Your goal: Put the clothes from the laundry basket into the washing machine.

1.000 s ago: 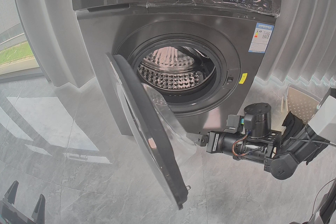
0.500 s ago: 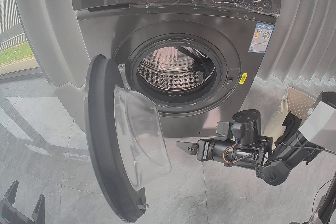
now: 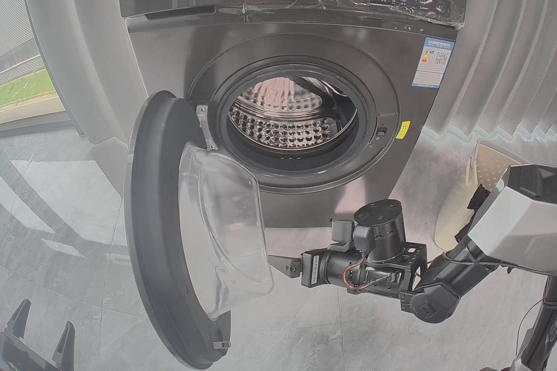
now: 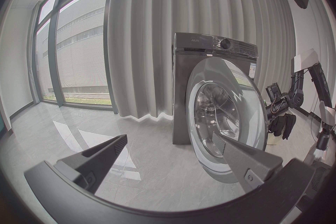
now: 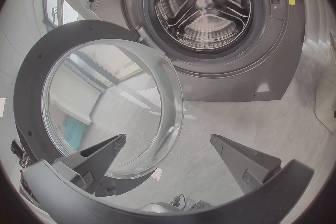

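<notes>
The grey washing machine (image 3: 174, 53) stands with its round door (image 3: 156, 227) swung wide to the left. Its steel drum (image 3: 287, 114) shows no clothes inside. My right gripper (image 3: 284, 266) hangs low in front of the machine, just right of the door's glass bowl, open with nothing between its fingers (image 5: 98, 154). The pale laundry basket (image 3: 493, 172) stands on the floor at the right, with a dark garment (image 3: 477, 197) over its near edge, partly hidden by my right arm. My left gripper (image 3: 46, 315) is open and empty at the bottom left.
Grey pleated curtains (image 3: 510, 42) hang behind the machine. A tall window (image 4: 80, 42) lies to the left. Polished grey floor tiles (image 3: 69, 215) spread left of the door and in front of the machine.
The machine's door has swung wider, from edge-on to facing out on the left. My right arm has dropped lower and moved left, away from the machine. The left gripper has not moved.
</notes>
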### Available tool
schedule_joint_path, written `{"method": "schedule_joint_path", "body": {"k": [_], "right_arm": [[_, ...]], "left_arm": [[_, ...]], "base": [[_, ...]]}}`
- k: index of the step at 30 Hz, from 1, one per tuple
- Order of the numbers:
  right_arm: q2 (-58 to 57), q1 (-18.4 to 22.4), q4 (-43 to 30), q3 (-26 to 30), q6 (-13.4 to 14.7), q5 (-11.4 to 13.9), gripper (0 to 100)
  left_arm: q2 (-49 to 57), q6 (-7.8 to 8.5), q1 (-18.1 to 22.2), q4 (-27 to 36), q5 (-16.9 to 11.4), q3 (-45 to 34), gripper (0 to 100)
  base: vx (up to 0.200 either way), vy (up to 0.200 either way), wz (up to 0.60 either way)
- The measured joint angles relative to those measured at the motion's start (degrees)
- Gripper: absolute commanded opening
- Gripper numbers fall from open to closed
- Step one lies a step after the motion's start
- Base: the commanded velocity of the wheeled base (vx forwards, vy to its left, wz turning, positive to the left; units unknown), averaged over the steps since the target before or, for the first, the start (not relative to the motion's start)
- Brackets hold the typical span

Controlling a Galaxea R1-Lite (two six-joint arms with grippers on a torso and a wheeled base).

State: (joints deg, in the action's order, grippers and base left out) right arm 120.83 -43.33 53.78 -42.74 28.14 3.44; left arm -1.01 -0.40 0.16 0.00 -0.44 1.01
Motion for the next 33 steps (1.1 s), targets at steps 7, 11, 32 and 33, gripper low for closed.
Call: {"method": "schedule_joint_path", "body": {"k": [7, 11, 32, 33], "right_arm": [[1.88, -2.36, 1.80, -2.05, 0.07, 0.26, 100], [2.97, -3.28, 2.24, -3.36, 0.05, 0.26, 100], [9.29, -5.95, 9.41, -7.64, 0.41, 0.59, 100], [9.63, -6.01, 9.83, -7.86, 0.41, 0.59, 100]], "left_arm": [[0.00, -0.02, 0.00, 0.00, 0.01, 0.00, 100], [0.00, -0.02, 0.00, 0.00, 0.01, 0.00, 100], [0.00, -0.02, 0.00, 0.00, 0.00, 0.00, 100], [0.00, -0.02, 0.00, 0.00, 0.01, 0.00, 100]], "base": [[0.000, 0.000, 0.00], [0.000, 0.000, 0.00], [0.000, 0.000, 0.00], [0.000, 0.000, 0.00]]}}
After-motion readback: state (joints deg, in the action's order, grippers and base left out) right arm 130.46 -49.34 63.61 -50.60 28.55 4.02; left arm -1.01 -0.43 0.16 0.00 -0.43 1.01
